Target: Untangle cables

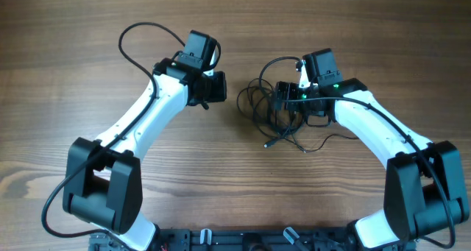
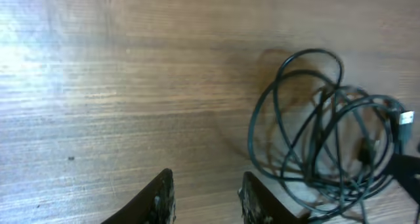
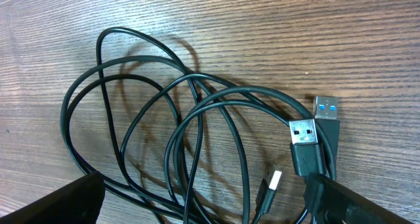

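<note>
Cables [image 3: 197, 119], limp and light, lie between the right gripper's [image 3: 203, 188] spread fingers; grip beside a plug [image 3: 304, 133]. Left gripper [image 2: 207, 199] parted, empty.

No text, label, brand, number or sign can be read in any view. The USB plugs [image 3: 304, 133] on the cables [image 3: 164, 119] show bare metal and black plastic with no legible marking, and the wooden table [image 1: 66, 52] bears none.
</note>
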You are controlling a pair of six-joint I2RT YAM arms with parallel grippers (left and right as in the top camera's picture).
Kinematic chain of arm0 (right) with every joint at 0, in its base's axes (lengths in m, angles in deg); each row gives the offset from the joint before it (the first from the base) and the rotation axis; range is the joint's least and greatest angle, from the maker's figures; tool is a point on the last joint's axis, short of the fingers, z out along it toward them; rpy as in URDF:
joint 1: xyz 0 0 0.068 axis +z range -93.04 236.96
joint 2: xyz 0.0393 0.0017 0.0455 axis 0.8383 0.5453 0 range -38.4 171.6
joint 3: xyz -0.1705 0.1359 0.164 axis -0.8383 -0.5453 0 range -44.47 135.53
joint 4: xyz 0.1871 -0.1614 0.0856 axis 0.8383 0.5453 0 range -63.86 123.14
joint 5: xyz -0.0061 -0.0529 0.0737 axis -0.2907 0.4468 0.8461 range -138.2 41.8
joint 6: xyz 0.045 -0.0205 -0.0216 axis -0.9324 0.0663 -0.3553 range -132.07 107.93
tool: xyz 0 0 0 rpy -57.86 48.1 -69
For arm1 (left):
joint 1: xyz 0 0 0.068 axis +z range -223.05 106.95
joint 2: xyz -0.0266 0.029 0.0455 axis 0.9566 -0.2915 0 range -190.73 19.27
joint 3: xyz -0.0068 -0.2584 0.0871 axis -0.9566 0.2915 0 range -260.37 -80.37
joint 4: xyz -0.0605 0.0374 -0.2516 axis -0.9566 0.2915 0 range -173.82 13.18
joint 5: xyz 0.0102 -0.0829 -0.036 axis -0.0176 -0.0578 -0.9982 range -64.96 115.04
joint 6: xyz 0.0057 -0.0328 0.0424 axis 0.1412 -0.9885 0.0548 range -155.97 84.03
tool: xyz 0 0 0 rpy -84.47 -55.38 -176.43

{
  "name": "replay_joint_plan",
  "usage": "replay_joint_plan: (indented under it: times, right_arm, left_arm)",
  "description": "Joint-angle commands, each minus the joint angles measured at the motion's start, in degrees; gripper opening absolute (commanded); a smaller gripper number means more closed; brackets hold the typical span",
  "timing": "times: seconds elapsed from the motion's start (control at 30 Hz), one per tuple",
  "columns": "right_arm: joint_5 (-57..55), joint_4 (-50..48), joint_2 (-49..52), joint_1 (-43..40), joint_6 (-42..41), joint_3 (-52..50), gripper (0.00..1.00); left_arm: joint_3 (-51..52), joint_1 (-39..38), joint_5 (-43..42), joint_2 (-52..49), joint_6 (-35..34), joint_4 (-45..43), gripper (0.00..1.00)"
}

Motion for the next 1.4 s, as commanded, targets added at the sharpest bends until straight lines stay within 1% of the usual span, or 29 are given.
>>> replay_joint_plan:
  times: [0.0,0.07,0.2,0.27,0.3,0.33,0.4,0.5,0.53,0.7,0.73,0.8,0.83,0.87,0.93,1.0,1.1,1.23,1.27,1.3,1.37]
  right_arm:
    - [0.9,-0.3,0.5,-0.1,-0.2,1.1,1.00]
    - [0.9,-0.3,0.5,-0.1,-0.2,1.2,1.00]
    - [0.9,-0.3,0.5,-0.1,-0.2,1.1,1.00]
    - [0.9,-0.5,0.5,-0.1,-0.2,1.1,1.00]
    - [0.9,-0.7,0.5,-0.1,-0.2,1.1,1.00]
    - [0.9,-0.8,0.5,-0.1,-0.2,1.1,1.00]
    - [0.9,-0.8,0.5,-0.1,-0.2,1.1,1.00]
    - [0.9,-0.9,0.5,-0.1,-0.2,1.1,1.00]
    - [0.9,-1.2,0.5,-0.1,-0.2,1.1,1.00]
    - [0.9,-1.2,0.5,-0.1,-0.2,1.1,1.00]
    - [0.9,-1.2,0.5,-0.1,-0.2,1.1,1.00]
    - [0.9,-1.2,0.5,-0.1,-0.2,1.1,1.00]
    - [0.9,-1.2,0.5,-0.1,-0.2,1.1,1.00]
    - [0.9,-1.2,0.5,-0.1,-0.2,1.1,1.00]
    - [0.9,-1.2,0.5,-0.1,-0.2,1.1,1.00]
    - [0.9,-1.2,0.5,-0.1,-0.2,1.1,1.00]
    - [0.9,-1.2,0.5,-0.1,-0.2,1.1,1.00]
    - [0.9,-1.1,0.5,-0.1,-0.2,1.1,1.00]
    - [0.9,-1.1,0.5,-0.1,-0.2,1.1,1.00]
    - [0.9,-1.2,0.5,-0.1,-0.2,1.1,1.00]
    - [0.9,-1.1,0.5,-0.1,-0.8,1.1,1.00]
  left_arm:
    - [5.3,0.0,0.5,-0.9,-1.8,-4.2,0.37]
    - [10.2,0.0,0.5,-0.9,-2.9,-11.7,0.37]
    - [16.2,0.0,0.5,-1.2,-2.9,-23.3,0.37]
    - [17.4,0.0,0.5,-1.8,-2.9,-25.9,0.37]
    - [17.4,0.0,0.5,-2.6,-2.9,-26.4,0.38]
    - [17.4,0.0,0.5,-3.8,-2.9,-26.9,0.41]
    - [17.4,0.0,0.5,-5.8,-2.9,-27.8,0.42]
    - [17.4,0.0,0.5,-8.2,-3.1,-29.6,0.42]
    - [17.4,-0.1,0.5,-8.3,-3.1,-29.6,0.40]
    - [17.4,-2.0,0.5,-8.3,-3.1,-30.3,0.40]
    - [17.4,-2.8,0.5,-8.3,-3.1,-30.7,0.38]
    - [17.4,-4.0,0.5,-8.3,-3.1,-30.4,0.26]
    - [17.4,-4.8,0.5,-8.3,-3.1,-29.7,0.18]
    - [17.4,-5.4,0.5,-8.3,-3.1,-29.3,0.06]
    - [17.4,-5.9,0.5,-8.3,-3.1,-28.9,0.04]
    - [17.2,-5.7,0.5,-7.5,-3.1,-28.4,0.04]
    - [15.3,-5.5,0.5,-3.3,-3.1,-24.0,0.04]
    - [14.4,-5.5,1.7,-1.7,-7.1,-20.2,0.04]
    - [14.4,-5.5,2.7,-1.7,-8.2,-19.3,0.08]
    - [14.4,-5.5,3.1,-1.7,-8.4,-18.4,0.20]
    - [14.4,-5.5,3.3,-1.7,-8.4,-17.8,0.34]
